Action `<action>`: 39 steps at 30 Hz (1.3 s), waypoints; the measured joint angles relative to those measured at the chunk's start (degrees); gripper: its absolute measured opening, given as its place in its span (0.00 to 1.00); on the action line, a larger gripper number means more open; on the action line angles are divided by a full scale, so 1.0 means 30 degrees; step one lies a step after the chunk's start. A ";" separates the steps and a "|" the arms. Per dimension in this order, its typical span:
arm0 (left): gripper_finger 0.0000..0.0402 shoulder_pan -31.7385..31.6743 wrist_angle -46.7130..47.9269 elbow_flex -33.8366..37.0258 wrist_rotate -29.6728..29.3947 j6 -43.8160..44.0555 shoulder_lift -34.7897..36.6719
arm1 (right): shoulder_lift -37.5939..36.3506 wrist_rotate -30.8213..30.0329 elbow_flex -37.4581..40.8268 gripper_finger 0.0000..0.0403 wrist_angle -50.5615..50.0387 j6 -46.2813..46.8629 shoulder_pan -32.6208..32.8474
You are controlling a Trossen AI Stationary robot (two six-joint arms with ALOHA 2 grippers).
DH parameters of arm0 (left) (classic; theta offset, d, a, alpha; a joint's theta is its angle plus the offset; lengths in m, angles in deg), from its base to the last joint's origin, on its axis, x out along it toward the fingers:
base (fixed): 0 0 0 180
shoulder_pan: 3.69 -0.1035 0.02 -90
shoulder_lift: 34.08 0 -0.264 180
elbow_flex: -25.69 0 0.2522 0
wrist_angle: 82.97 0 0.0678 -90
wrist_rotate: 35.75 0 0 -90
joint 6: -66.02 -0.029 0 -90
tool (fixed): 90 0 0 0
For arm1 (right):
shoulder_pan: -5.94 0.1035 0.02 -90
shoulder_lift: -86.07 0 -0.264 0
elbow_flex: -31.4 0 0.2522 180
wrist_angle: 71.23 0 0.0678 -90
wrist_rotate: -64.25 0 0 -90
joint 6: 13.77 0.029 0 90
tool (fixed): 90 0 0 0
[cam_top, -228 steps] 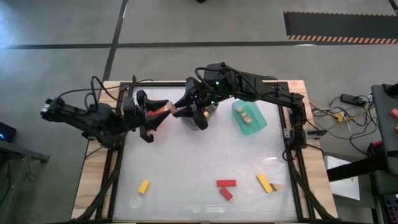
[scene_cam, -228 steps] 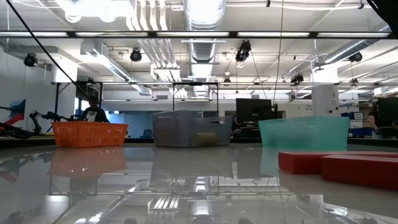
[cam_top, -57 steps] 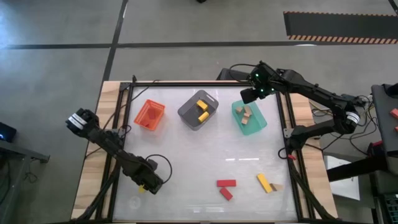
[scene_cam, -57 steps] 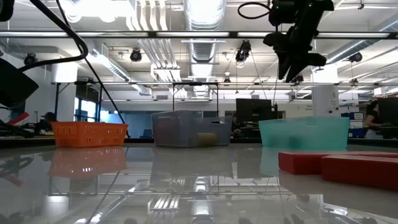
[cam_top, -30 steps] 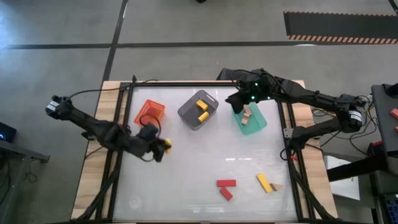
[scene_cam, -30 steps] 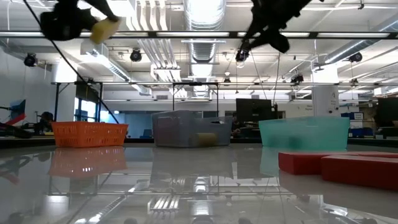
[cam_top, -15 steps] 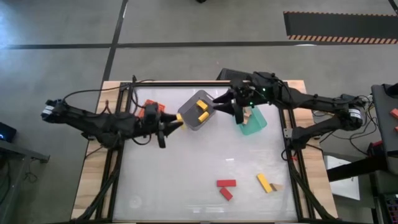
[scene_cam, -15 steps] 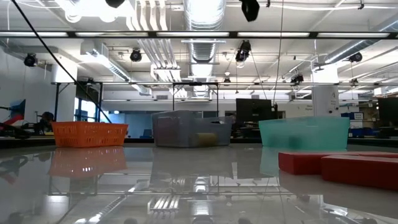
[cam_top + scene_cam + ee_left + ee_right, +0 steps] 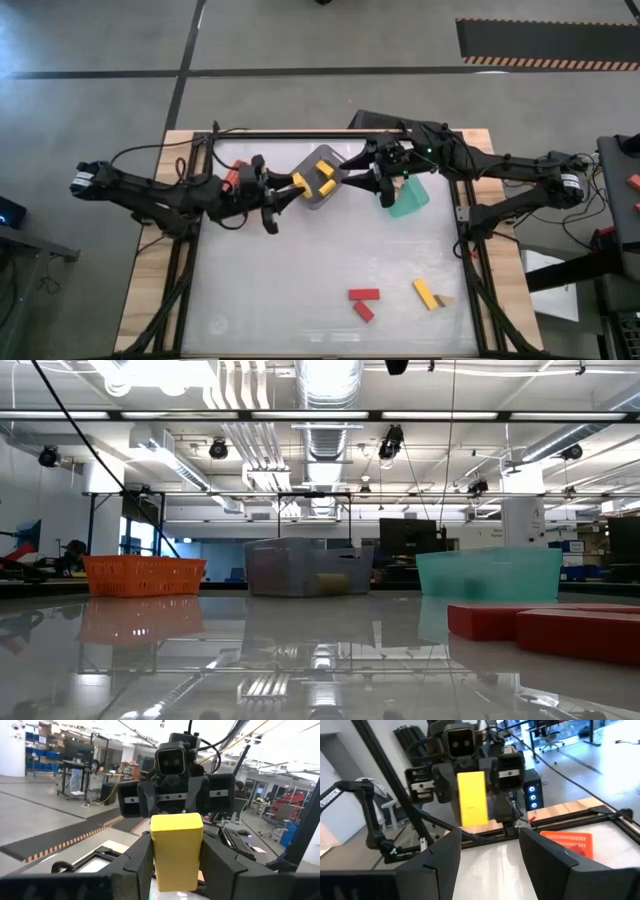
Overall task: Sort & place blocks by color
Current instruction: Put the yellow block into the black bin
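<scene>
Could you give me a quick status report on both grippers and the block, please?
Left gripper shut on yellow block, beside grey bin. Right gripper open, empty, facing it across the bin. Nothing between them.

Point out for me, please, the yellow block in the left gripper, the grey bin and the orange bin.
yellow block (image 9: 176, 851), left wrist view, its front face.
grey bin (image 9: 300, 568), low view, its front wall.
orange bin (image 9: 144, 576), low view, its front wall.

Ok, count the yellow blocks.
4 yellow blocks: one held in the left gripper beside the grey bin, two inside that bin, one on the table right of the red blocks. Bins may hide more.
</scene>
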 joint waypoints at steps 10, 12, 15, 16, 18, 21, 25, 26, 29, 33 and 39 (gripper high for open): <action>0.28 -0.2204 0.0233 -0.1990 0.0330 0.1181 -0.1691 | -0.0103 0.0447 -0.0248 0.47 -0.0276 0.0207 0.0000; 0.28 -0.2966 0.1454 -0.2765 0.0785 0.1520 -0.2063 | -0.0200 0.0447 -0.0632 0.47 -0.0575 0.0192 0.0000; 0.28 -0.4185 0.4494 -0.4206 0.1797 0.2679 -0.2759 | -0.0306 0.0454 -0.1510 0.46 -0.1799 0.0106 0.0000; 0.28 -0.4655 0.5791 -0.4714 0.2149 0.3287 -0.3010 | -0.0306 0.0447 -0.1883 0.46 -0.2381 -0.0034 0.0000; 0.28 -0.5502 0.8747 -0.5754 0.2624 0.4614 -0.3630 | -0.0306 0.0442 -0.2636 0.45 -0.3766 -0.0269 0.0000; 0.28 -0.6769 1.3609 -0.7201 0.2908 0.6867 -0.4698 | -0.0316 0.0355 -0.3736 0.44 -0.5519 -0.0740 0.0000; 0.28 -0.8366 1.7232 -0.8375 0.3994 0.7641 -0.6350 | -0.0328 0.0301 -0.4791 0.44 -0.7309 -0.1119 0.0000; 0.28 -0.8726 1.7315 -0.8555 0.4497 0.7640 -0.6816 | -0.0328 0.0294 -0.4915 0.44 -0.7521 -0.1172 0.0000; 0.28 -0.9525 1.7438 -0.8932 0.6245 0.7642 -0.8157 | -0.0328 0.0287 -0.5045 0.44 -0.7613 -0.1149 0.0000; 0.28 -1.0168 1.7705 -0.9427 0.7180 0.7630 -0.9992 | -0.0321 0.0287 -0.5016 0.44 -0.7642 -0.1003 0.0000; 0.28 -1.0702 1.8694 -0.9618 0.7382 0.7626 -1.2100 | -0.0299 0.0178 -0.4911 0.44 -0.7718 -0.0798 0.0000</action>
